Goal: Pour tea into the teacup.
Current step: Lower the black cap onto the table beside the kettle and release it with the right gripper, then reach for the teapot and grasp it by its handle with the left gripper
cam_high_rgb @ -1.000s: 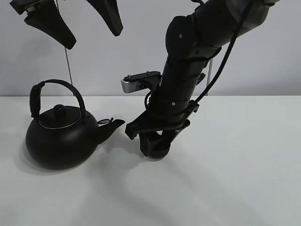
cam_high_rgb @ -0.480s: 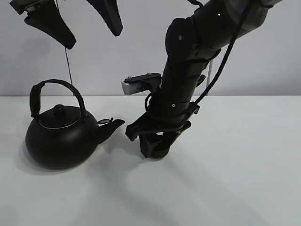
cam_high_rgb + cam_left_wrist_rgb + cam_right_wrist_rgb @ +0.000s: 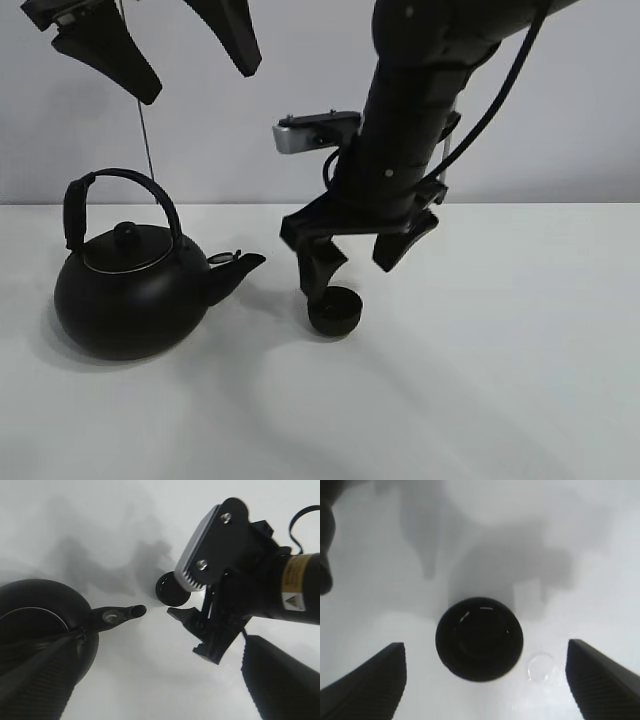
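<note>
The small matte-black teacup (image 3: 335,312) stands upright on the white table, just right of the kettle's spout (image 3: 245,264). The big black kettle (image 3: 128,295) with its arched handle sits at the left. My right gripper (image 3: 360,258) is open and hangs just above the cup, one finger on each side, not touching it. The right wrist view shows the cup (image 3: 479,638) between the spread fingers (image 3: 365,685). My left gripper (image 3: 170,45) is open and empty, high above the kettle. The left wrist view shows the kettle (image 3: 35,630), the spout (image 3: 120,615) and the cup (image 3: 172,591).
The white table (image 3: 500,380) runs to a grey back wall. My right arm (image 3: 250,585) stands over the cup, close to the spout. A small wet ring (image 3: 540,666) lies on the table next to the cup.
My right gripper, which was low around the teacup, has opened and lifted straight up. The cup stays on the table. The kettle and the left arm have not moved.
</note>
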